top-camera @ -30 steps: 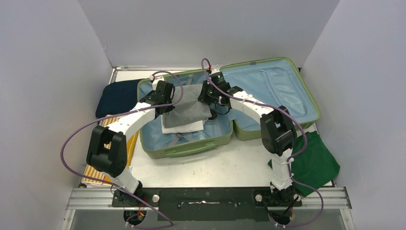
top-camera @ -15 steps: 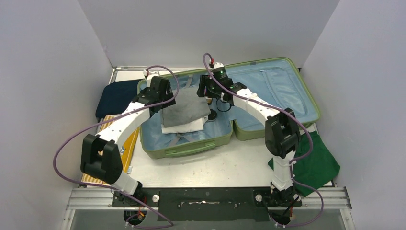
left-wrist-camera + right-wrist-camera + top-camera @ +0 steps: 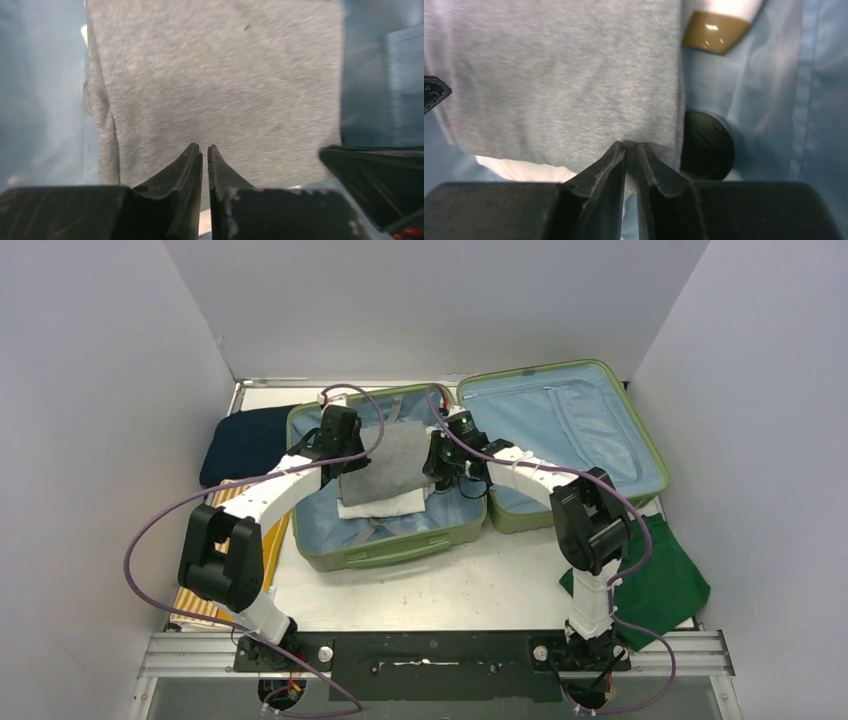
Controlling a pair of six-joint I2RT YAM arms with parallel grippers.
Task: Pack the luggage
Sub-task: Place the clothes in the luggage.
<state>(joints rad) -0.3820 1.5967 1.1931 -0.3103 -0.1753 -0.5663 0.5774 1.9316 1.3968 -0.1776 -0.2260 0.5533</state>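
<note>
Shifted a moment ago, our left gripper (image 3: pixel 205 150) is now shut and empty above the grey garment (image 3: pixel 215 75) and our right gripper pinches it, probably to lay it flat inside the luggage (image 3: pixel 420 545).

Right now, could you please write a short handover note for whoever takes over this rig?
Left tool: shut and empty above one side of the grey garment.
Right tool: shut on the same garment's other edge.
Luggage: open flat; grey garment lying on a white garment in its left half.
Done: white garment packed.
Left: smooth the grey garment out, then pack the navy bundle and green cloth lying outside.
</note>
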